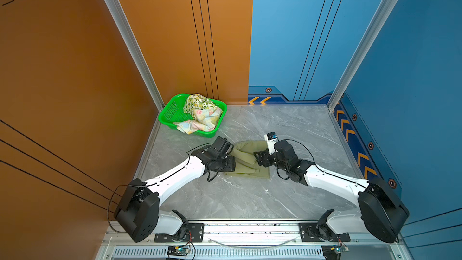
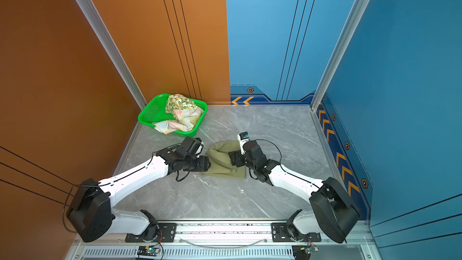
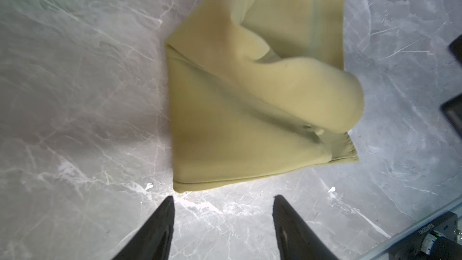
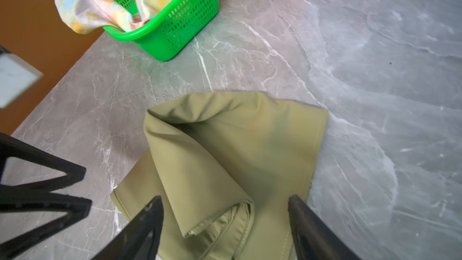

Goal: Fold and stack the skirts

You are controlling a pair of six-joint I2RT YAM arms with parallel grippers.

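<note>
The olive-green skirt (image 1: 246, 160) (image 2: 221, 162) lies loosely folded on the grey marble table, between both arms. My left gripper (image 3: 222, 197) is open with only bare table between its fingers, just short of the skirt's (image 3: 250, 101) hemmed edge. My right gripper (image 4: 225, 200) is open above the olive skirt (image 4: 237, 146), with its fingers either side of a bunched seam and not closed on it. The lemon-print skirt (image 1: 198, 103) (image 2: 181, 102) and the pastel flowered skirt (image 1: 202, 121) (image 2: 182, 121) (image 4: 92, 13) lie crumpled in the basket.
The green perforated basket (image 1: 170, 111) (image 2: 150, 113) (image 4: 175, 38) stands in the back left corner against the orange wall, and the pastel skirt hangs over its rim. Blue walls close off the back and the right. A metal rail runs along the front edge.
</note>
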